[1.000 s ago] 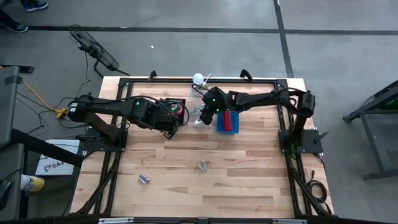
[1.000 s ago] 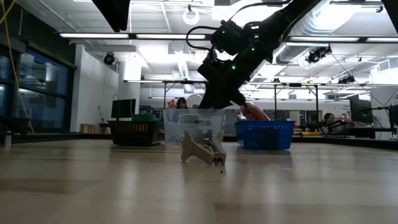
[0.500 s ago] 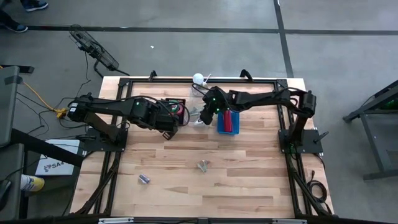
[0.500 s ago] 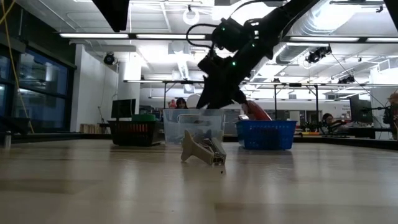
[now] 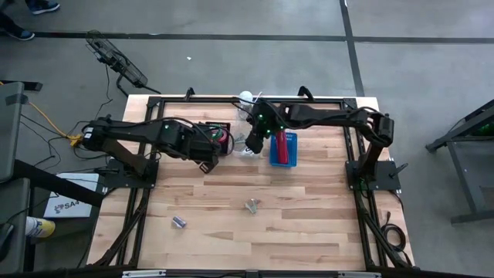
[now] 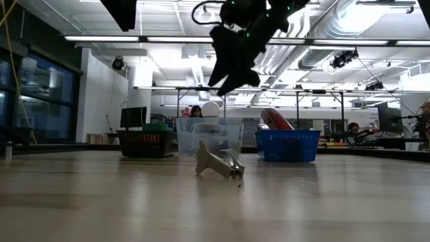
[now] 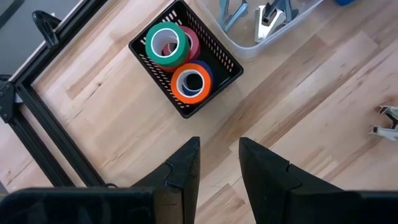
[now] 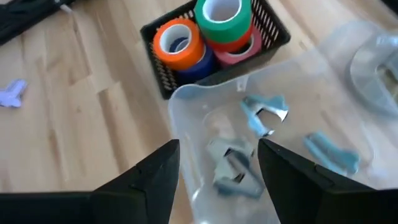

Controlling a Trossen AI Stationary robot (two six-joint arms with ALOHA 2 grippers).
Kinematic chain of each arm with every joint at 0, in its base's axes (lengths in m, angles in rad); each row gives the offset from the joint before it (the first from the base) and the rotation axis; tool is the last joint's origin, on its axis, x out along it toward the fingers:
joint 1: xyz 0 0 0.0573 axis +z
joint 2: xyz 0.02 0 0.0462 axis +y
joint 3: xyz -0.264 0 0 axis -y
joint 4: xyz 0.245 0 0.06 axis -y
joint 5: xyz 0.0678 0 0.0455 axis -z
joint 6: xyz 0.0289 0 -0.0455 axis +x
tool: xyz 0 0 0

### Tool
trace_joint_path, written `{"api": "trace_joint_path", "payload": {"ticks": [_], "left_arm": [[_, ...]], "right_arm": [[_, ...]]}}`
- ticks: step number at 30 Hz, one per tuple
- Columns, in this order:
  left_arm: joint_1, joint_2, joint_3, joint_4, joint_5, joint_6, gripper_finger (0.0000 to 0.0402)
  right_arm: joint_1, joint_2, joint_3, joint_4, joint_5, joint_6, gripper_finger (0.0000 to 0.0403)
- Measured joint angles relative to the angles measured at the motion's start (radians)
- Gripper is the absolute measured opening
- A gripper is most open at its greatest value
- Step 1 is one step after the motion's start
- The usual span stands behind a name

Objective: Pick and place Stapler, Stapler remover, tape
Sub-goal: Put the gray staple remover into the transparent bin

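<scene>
- Red glossy long stapler point(image 5: 282, 149) lying in the blue plastic basket point(image 5: 291, 158) at the back of the light wooden worktop point(image 5: 309, 216); in low view, red end point(image 6: 275, 119) sticking up above the blue basket rim point(image 6: 287, 146).
- Black mesh basket point(image 7: 219, 61) holding the ring-shaped tape rolls: green roll point(image 7: 166, 44) over a pink one point(image 7: 193, 42), orange roll point(image 7: 192, 83) over a blue-purple one point(image 7: 207, 70).
- Clear plastic tub point(image 8: 292, 93) just beside the black basket, between it and the blue one; grey-blue claw staple removers point(image 8: 264, 113) inside.
- Right tool point(image 5: 251, 141) raised above the clear tub, fingers point(image 8: 158, 171) spread apart, nothing between them; high over the tub point(image 6: 209, 136) in low view point(image 6: 225, 75).
- Left tool point(image 7: 217, 168) hovering near the black basket, fingers point(image 7: 185, 165) parted, empty.
- One more metal staple remover point(image 5: 251, 205) loose mid-worktop, well apart from the bins; tilted on its side in low view point(image 6: 219, 162).
- Small blue-purple item point(image 5: 179, 222) loose toward the front left of the worktop; too small to identify.
- White round object point(image 5: 245, 97) at the back edge of the worktop.
</scene>
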Motion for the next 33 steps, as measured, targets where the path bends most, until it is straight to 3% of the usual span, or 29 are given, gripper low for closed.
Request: {"api": "trace_joint_path", "payload": {"ticks": [11, 18, 33], "left_arm": [[0.000, -0.026, 0.000, -0.001, -0.001, 0.032, 0.0108], [0.000, -0.044, 0.000, -0.002, -0.010, 0.041, 0.0108], [0.000, -0.048, 0.000, -0.001, -0.017, 0.070, 0.0108]], "right_arm": [[0.098, 0.000, 0.105, -0.262, -0.065, 0.202, 0.0209], [0.222, 0.000, 0.105, -0.352, -0.027, 0.303, 0.0209], [0.483, 0.004, 0.105, -0.366, 0.312, 0.556, 0.0208]]}}
